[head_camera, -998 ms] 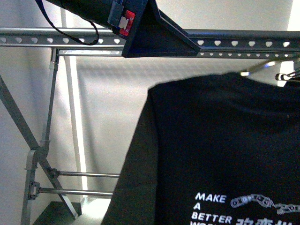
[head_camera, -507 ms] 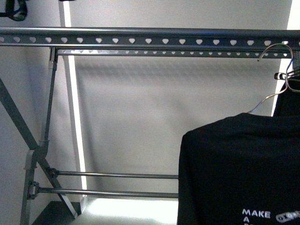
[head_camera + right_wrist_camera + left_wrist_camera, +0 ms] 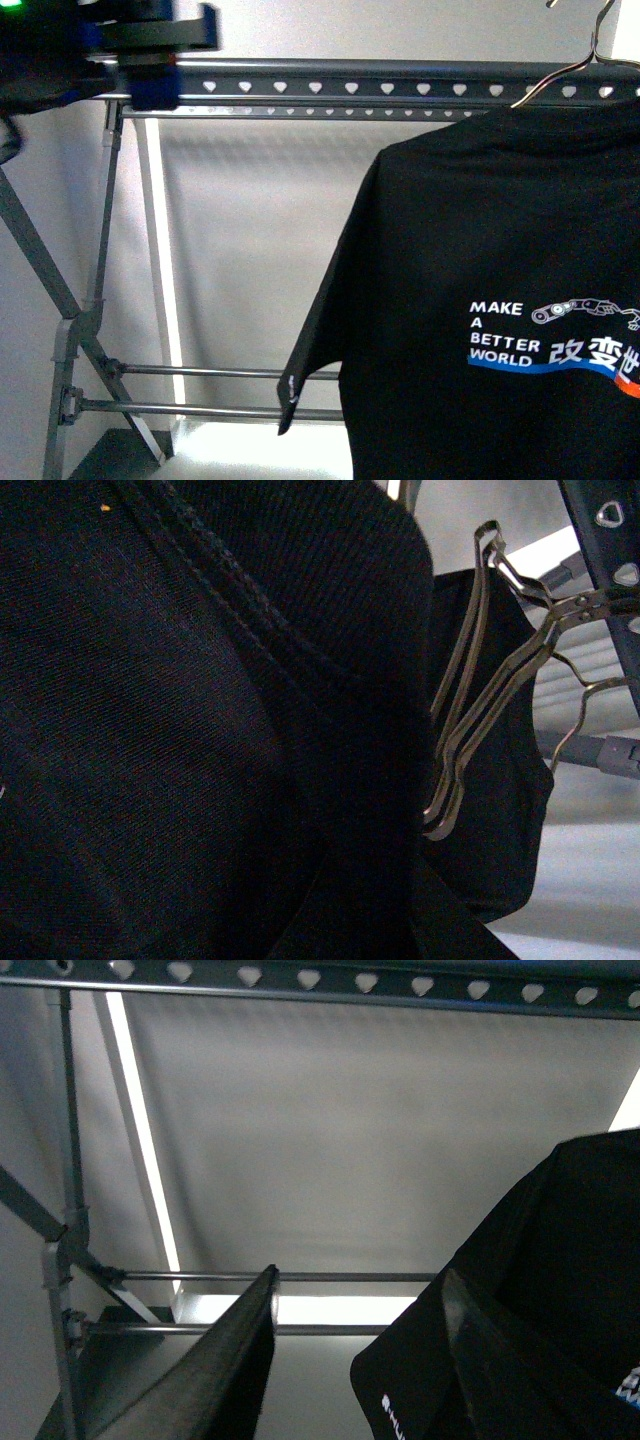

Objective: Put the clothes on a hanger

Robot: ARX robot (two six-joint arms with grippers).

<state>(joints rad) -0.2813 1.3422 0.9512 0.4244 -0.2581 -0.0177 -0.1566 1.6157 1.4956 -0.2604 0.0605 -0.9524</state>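
The clothes (image 3: pixel 480 300), a black T-shirt with white "MAKE A BETTER WORLD" print and a blue-orange swoosh, hang high at the right of the front view. Their silver wire hook (image 3: pixel 592 40) rises above the top rail of the hanger (image 3: pixel 330 88), the grey rack with heart-shaped holes. My right gripper (image 3: pixel 340 900) is shut on the clothes; black fabric (image 3: pixel 180 700) fills its view and hides the fingers. My left gripper (image 3: pixel 360 1275) is open and empty, its jaws wide apart beside the shirt's sleeve (image 3: pixel 560 1260). The left arm (image 3: pixel 140 50) shows blurred at the rail's left end.
The rack's slanted leg (image 3: pixel 40 260) and two thin crossbars (image 3: pixel 200 372) stand at lower left before a pale wall. In the right wrist view, silver wire hanger loops (image 3: pixel 480 700) and more black cloth (image 3: pixel 505 820) hang by the rail (image 3: pixel 610 540).
The clothes have risen and shifted left, so the print and sleeve now show and the hook tops the rail. My left arm has come into the front view's upper left.
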